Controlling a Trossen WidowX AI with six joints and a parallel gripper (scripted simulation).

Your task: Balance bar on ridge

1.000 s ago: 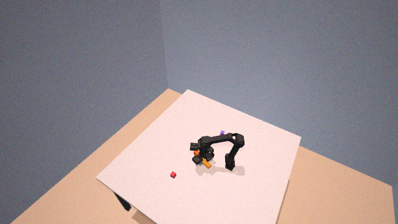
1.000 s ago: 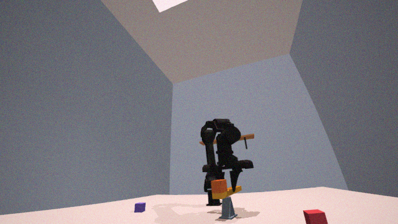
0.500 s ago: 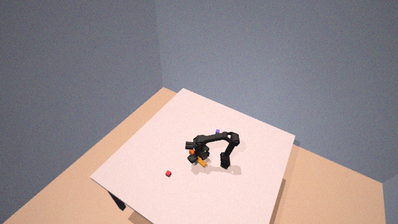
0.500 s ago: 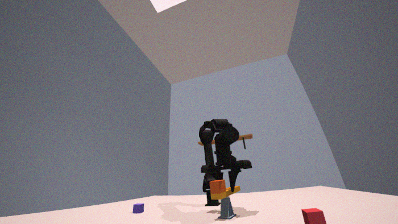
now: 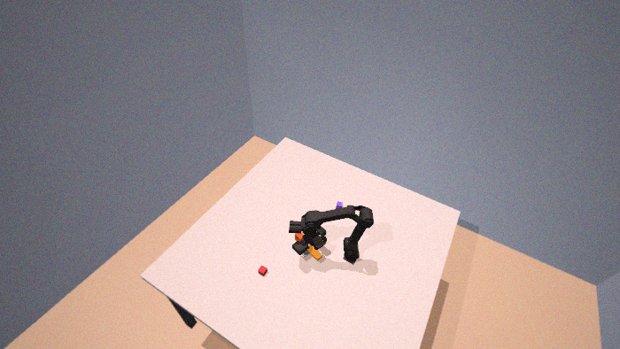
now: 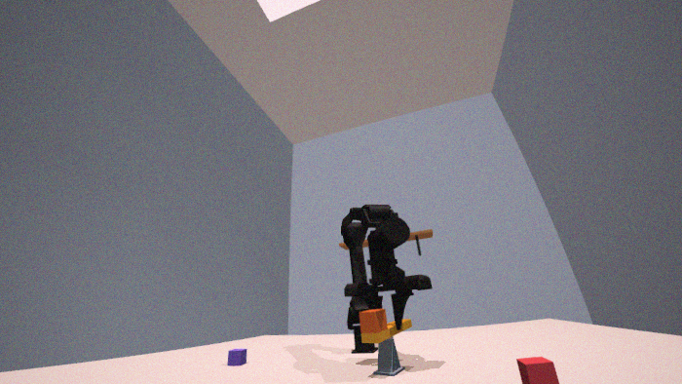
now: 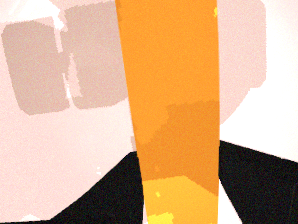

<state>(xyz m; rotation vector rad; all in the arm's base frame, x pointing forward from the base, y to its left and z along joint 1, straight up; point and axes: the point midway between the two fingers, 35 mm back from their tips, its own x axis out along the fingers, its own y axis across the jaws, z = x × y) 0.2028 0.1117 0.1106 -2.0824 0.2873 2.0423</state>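
Counted from where I stand, with the grey wedge-shaped ridge (image 5: 306,254) (image 6: 388,358) as landmark. Ridges: one. Tables: one, pale and flat-topped (image 5: 230,248) (image 6: 146,367) (image 7: 50,170), beneath the ridge. Bars: one, flat and yellow-orange (image 5: 315,253) (image 6: 374,337) (image 7: 175,75), at the ridge's top. Small blocks: three, namely an orange block (image 5: 299,236) (image 6: 372,322) above the ridge, to one side; a purple cube (image 5: 339,205) (image 6: 237,357) well apart from it; and a red cube (image 5: 262,270) (image 6: 538,371), also well apart. Arms: one, black and jointed (image 5: 332,215) (image 6: 358,263), reaching over the ridge. Grippers: one, black and two-fingered (image 5: 308,246) (image 6: 388,326) (image 7: 178,175), above it.
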